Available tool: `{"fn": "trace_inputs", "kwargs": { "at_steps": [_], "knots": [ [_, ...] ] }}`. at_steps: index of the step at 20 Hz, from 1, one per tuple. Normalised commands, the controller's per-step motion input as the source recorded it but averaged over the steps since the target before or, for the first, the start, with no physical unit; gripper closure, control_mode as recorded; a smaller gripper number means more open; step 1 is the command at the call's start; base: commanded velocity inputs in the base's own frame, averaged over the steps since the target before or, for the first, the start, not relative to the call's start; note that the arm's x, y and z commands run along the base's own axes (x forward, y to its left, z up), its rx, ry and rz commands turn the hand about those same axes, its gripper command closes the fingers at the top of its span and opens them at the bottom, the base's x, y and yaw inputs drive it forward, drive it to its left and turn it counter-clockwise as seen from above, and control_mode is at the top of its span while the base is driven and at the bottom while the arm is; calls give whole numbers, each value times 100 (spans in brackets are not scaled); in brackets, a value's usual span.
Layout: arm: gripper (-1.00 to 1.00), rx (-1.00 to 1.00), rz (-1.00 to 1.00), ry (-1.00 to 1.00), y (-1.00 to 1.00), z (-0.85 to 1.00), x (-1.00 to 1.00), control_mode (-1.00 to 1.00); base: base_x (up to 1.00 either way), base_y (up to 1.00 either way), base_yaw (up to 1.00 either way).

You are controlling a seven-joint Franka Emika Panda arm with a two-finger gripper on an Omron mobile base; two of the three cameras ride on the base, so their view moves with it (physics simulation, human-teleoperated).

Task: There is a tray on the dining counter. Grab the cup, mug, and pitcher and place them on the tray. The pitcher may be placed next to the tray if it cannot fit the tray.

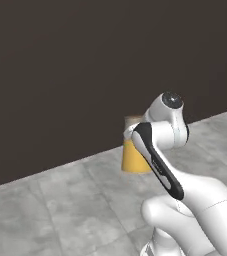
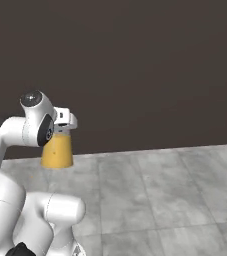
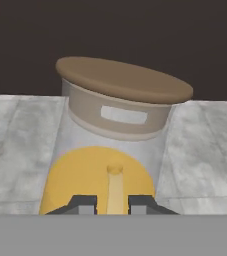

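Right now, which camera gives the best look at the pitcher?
The hand view: the pitcher is close and central, brown lid and orange liquid plain. In the left base view the arm covers most of it; the right base view shows its orange lower body under the hand.

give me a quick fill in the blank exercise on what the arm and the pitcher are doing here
1. The liquid in the pitcher is ____ in colour.
2. The pitcher's round lid is ____ in colour.
3. The pitcher is held above a grey ____ floor.
4. In the hand view, the gripper has its fingertips close in front of the ____.

Missing words: orange; brown; tiled; pitcher
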Motion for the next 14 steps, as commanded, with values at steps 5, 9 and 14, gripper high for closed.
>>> {"fn": "trace_inputs", "kwargs": {
  "at_steps": [5, 9, 14],
  "knots": [
    [100, 0, 0, 0, 0, 0, 0, 100, 100, 100, -52],
    [100, 0, 0, 0, 0, 0, 0, 100, 100, 100, -66],
    [100, 0, 0, 0, 0, 0, 0, 100, 100, 100, -70]
  ]
}}
